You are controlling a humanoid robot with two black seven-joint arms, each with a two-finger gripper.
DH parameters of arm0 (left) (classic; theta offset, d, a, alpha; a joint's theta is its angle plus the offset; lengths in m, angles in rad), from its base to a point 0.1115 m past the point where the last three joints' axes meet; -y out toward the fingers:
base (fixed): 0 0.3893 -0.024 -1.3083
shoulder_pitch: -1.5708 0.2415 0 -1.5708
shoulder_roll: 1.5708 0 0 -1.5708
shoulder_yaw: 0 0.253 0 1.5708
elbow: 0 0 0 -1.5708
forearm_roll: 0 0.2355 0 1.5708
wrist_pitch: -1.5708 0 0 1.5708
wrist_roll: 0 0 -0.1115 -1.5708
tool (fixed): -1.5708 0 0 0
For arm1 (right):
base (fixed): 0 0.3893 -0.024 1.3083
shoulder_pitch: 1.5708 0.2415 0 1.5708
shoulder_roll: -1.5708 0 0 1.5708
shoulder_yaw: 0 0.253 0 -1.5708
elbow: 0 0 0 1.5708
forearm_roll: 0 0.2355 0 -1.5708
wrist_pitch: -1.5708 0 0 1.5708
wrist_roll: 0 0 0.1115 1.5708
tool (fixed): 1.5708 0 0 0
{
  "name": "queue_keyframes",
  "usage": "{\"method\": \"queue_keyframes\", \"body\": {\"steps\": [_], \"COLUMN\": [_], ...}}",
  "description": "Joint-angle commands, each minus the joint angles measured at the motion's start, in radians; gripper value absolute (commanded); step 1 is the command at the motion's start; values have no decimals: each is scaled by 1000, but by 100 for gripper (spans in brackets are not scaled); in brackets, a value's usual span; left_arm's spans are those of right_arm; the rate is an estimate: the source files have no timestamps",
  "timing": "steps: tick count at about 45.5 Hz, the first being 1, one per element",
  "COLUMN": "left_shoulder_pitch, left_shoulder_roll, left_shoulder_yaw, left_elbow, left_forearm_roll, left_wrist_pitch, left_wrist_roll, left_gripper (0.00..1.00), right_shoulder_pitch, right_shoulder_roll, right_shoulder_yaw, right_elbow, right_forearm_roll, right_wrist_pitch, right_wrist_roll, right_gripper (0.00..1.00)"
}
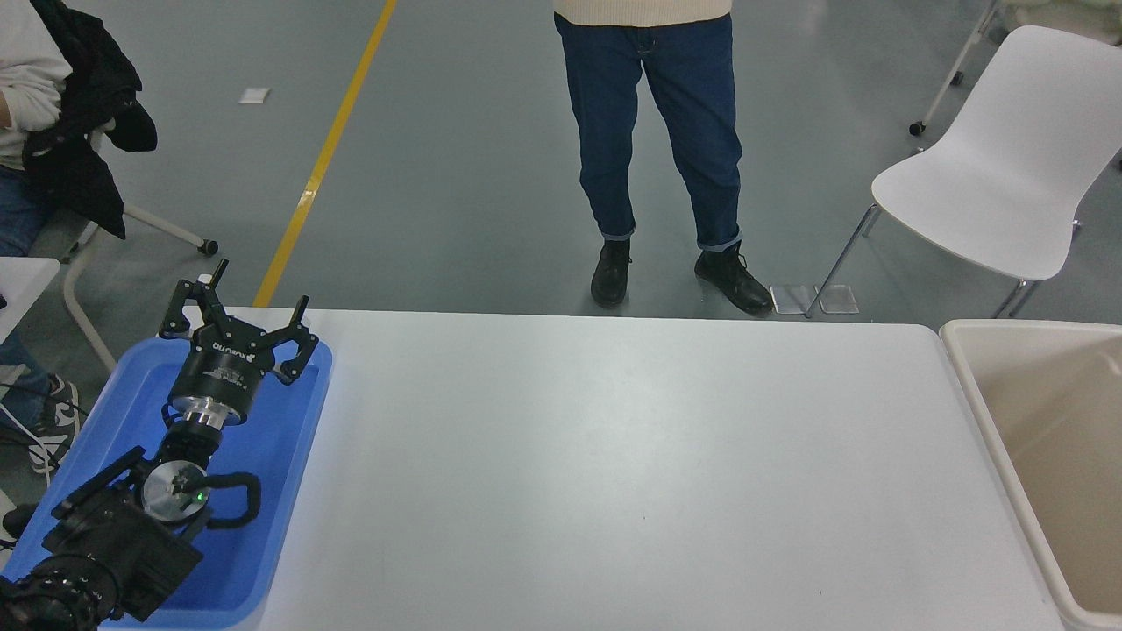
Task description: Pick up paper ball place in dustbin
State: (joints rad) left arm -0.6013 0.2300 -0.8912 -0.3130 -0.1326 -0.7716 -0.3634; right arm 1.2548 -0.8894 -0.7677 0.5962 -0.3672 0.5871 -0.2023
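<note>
The dustbin [969,368], a large beige bin with a cream rim, stands at the table's right end, and the part of its inside that shows holds nothing. The paper ball is not in view anywhere. My left gripper [259,289] is parked at the lower left over the blue tray [280,456], open and empty, with its fingers [197,294] spread. My right arm and gripper are out of view.
A person in blue jeans [653,131] stands at the table's far side. A white chair [1008,158] stands at the far right. A seated person [35,131] is at the far left. The white table [614,473] spans the middle.
</note>
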Motion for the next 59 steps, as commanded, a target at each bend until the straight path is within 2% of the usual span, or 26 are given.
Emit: {"method": "queue_keyframes", "body": {"steps": [1, 13, 20, 37, 38, 41, 42, 43, 44, 59], "left_shoulder_pitch": [-2, -2, -2, -2, -2, -2, -2, 0, -2, -2], "left_shoulder_roll": [0, 0, 0, 0, 0, 0, 0, 0, 0, 0], "left_shoulder_yaw": [0, 0, 0, 0, 0, 0, 0, 0, 0, 0], "left_elbow": [-1, -1, 0, 0, 0, 0, 0, 0, 0, 0], "left_forearm_roll": [-1, 1, 1, 1, -1, 1, 1, 1, -1, 1], "left_wrist_pitch": [-2, -2, 0, 0, -2, 0, 0, 0, 0, 0], "left_wrist_roll": [0, 0, 0, 0, 0, 0, 0, 0, 0, 0], "left_gripper": [100, 100, 100, 100, 100, 100, 100, 100, 100, 100], "right_shoulder_pitch": [-307, -477, -531, -560, -560, -555, -552, -551, -551, -551], "right_shoulder_roll": [122, 288, 342, 363, 363, 359, 357, 357, 359, 376], "right_shoulder_yaw": [205, 258, 313, 409, 409, 403, 403, 407, 410, 450], "right_elbow": [-173, -334, -368, -371, -371, -380, -391, -401, -409, -407], "right_forearm_roll": [-4, 14, 17, 16, 16, 14, 14, 14, 16, 17], "right_wrist_pitch": [-331, -579, -728, -751, -753, -765, -768, -773, -773, -773], "right_wrist_roll": [0, 1, 1, 3, 3, 3, 3, 3, 3, 3], "right_gripper": [0, 0, 0, 0, 3, 66, 85, 97, 100, 100]}}
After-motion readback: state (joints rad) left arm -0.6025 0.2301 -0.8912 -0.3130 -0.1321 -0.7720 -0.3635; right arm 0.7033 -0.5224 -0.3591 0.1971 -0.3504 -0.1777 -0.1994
